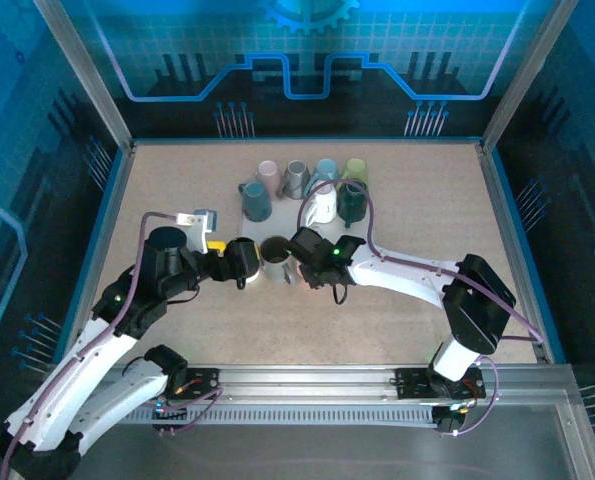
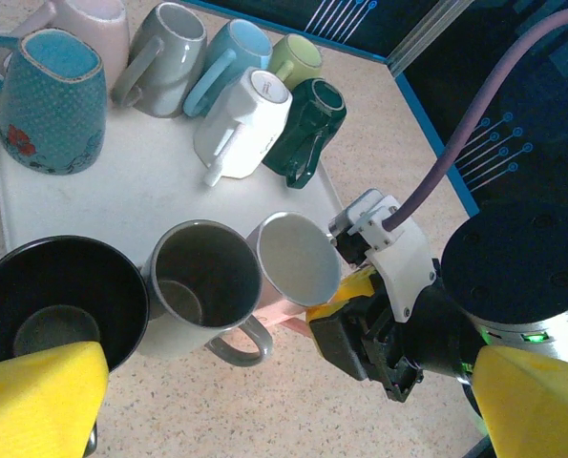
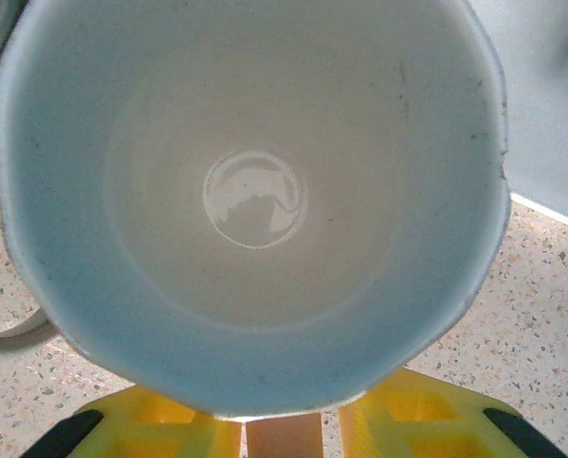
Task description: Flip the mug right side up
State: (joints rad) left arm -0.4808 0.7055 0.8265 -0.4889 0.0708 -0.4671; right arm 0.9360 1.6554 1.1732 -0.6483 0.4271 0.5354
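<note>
The pink mug (image 2: 298,256) with a white inside (image 3: 255,191) stands upright on the table, mouth up, beside the tray's near edge. Its pink handle (image 3: 284,437) lies between the yellow fingers (image 3: 422,415) of my right gripper (image 3: 285,429), with thin gaps on both sides, so the jaws stand slightly open around it. From the left wrist view, my right gripper (image 2: 360,329) sits just right of the mug. My left gripper (image 2: 284,410) is wide open and holds nothing; in the top view it (image 1: 222,262) hovers left of the mugs.
A grey mug (image 2: 199,286) and a black mug (image 2: 59,305) stand upright left of the pink one. The white tray (image 2: 150,181) behind carries several more mugs, with a white mug (image 2: 245,124) and a dark green mug (image 2: 307,129) standing upside down.
</note>
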